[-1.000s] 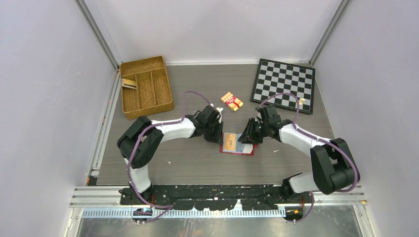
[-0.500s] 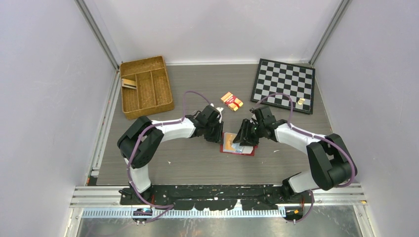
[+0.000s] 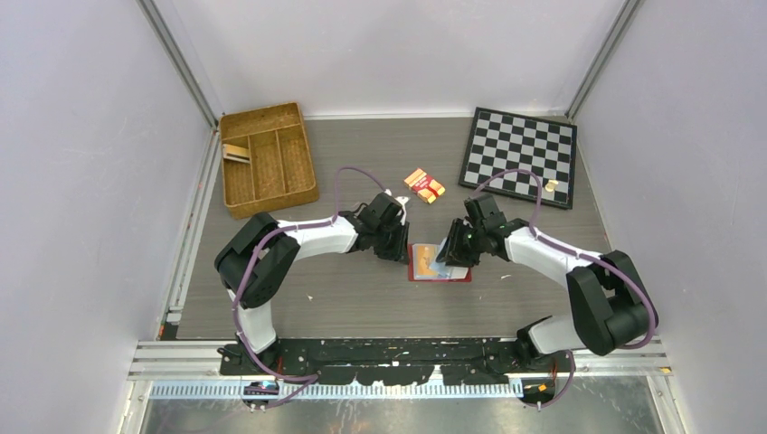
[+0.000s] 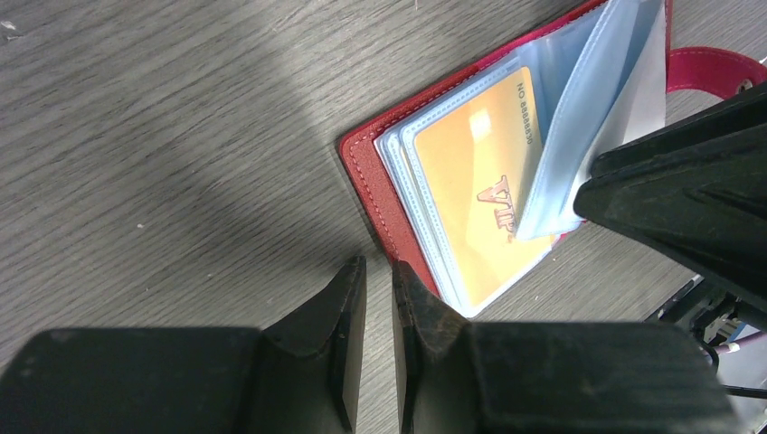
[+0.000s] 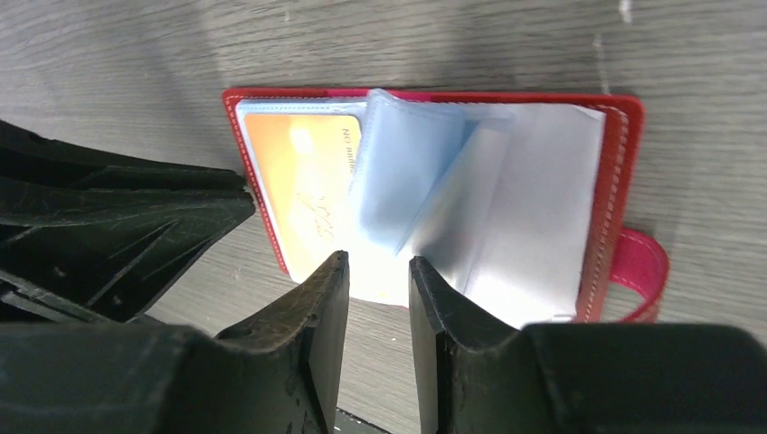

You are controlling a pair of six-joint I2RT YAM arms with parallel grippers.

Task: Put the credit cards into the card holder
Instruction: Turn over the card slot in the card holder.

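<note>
So the card holder (image 5: 624, 181) lies open on the bench (image 4: 181, 136), with one orange credit card (image 5: 303, 194) sleeved. The left tool (image 4: 377, 271), barely parted and empty, sits at its edge, probably steadying it. The right tool (image 5: 378, 267), slightly spread, hovers over the loose sleeves (image 5: 407, 172).

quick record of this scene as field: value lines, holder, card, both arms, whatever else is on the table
card holder: open, cover down on the table
credit card: orange, inside a clear sleeve
loose sleeve: curled up off the stack
left gripper: jaws a narrow gap apart, empty, at the holder's edge
right gripper: jaws apart at the holder's edge, nothing clearly gripped
elsewhere: wicker tray, chessboard, orange-and-red pack
</note>
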